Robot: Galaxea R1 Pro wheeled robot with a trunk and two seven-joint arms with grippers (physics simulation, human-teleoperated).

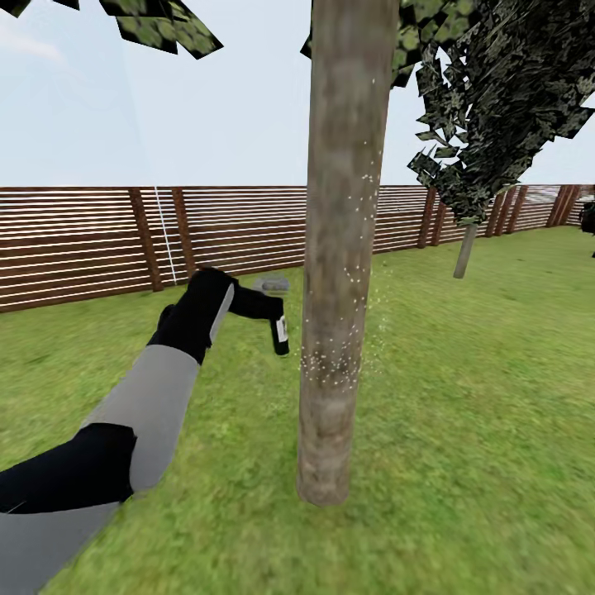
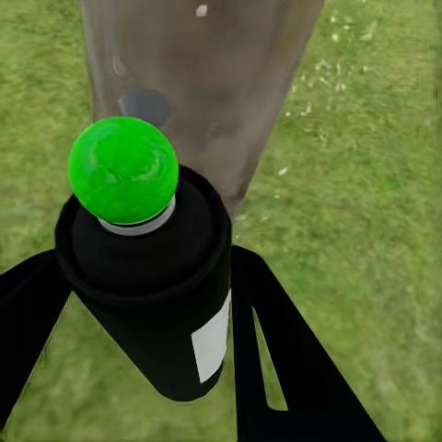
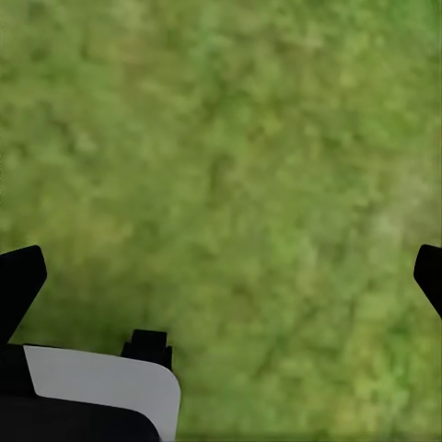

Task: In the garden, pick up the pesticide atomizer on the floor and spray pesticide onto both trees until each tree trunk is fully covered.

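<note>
In the head view, the left gripper (image 1: 277, 318) holds the pesticide atomizer (image 1: 280, 335) just beside the tree trunk (image 1: 339, 248), on the fence (image 1: 83, 240) side of it, low on the trunk. The bottle hangs close so that the mist lands on the bark; white droplets (image 1: 330, 364) speckle the trunk at bottle height and thin out higher up, so coverage looks partial. A second tree (image 1: 496, 107) stands well behind the trunk on the lawn (image 1: 463, 397).

In the left wrist view, the jaws are closed around the atomizer's black body (image 2: 152, 295), its top (image 2: 122, 170) showing green and pointing toward the trunk (image 2: 203, 83).

In the right wrist view, the right gripper (image 3: 221, 276) hangs over grass (image 3: 239, 166), jaws wide and empty.
</note>
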